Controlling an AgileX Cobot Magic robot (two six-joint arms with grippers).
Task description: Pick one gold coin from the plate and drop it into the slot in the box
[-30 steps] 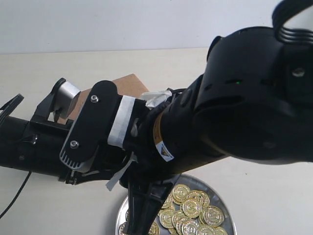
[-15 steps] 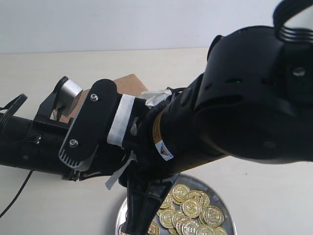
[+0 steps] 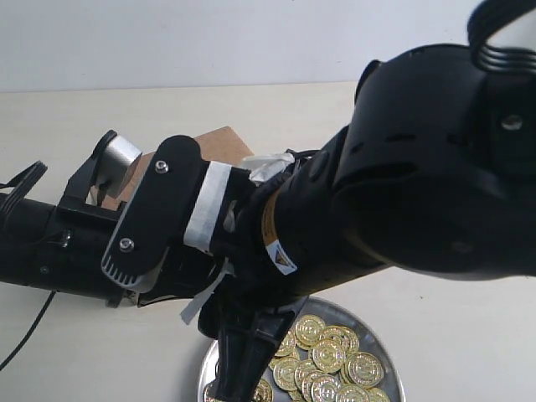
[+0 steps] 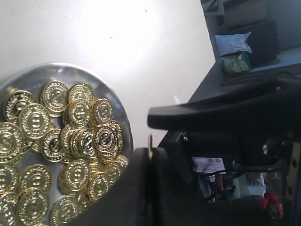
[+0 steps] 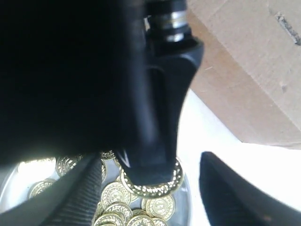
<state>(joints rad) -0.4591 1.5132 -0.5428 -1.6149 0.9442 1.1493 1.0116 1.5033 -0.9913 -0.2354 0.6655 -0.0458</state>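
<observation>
Because the slot (image 5: 287,22) was only a thin slit in the box (image 5: 244,61), the left pincer (image 4: 150,153) pinched one coin (image 5: 151,187) by its flat faces, leaving the rim free. That grip looked suited to posting it in edgewise. The coin hung well above the heap on the plate (image 4: 66,67). The right pincer (image 5: 151,200) hovered spread and empty over the same spot, having just handed the coin over. The plate lay toward the near edge of the tabletop (image 3: 67,126) and the box beyond it toward the far edge, so a carry across seemed the next need.
</observation>
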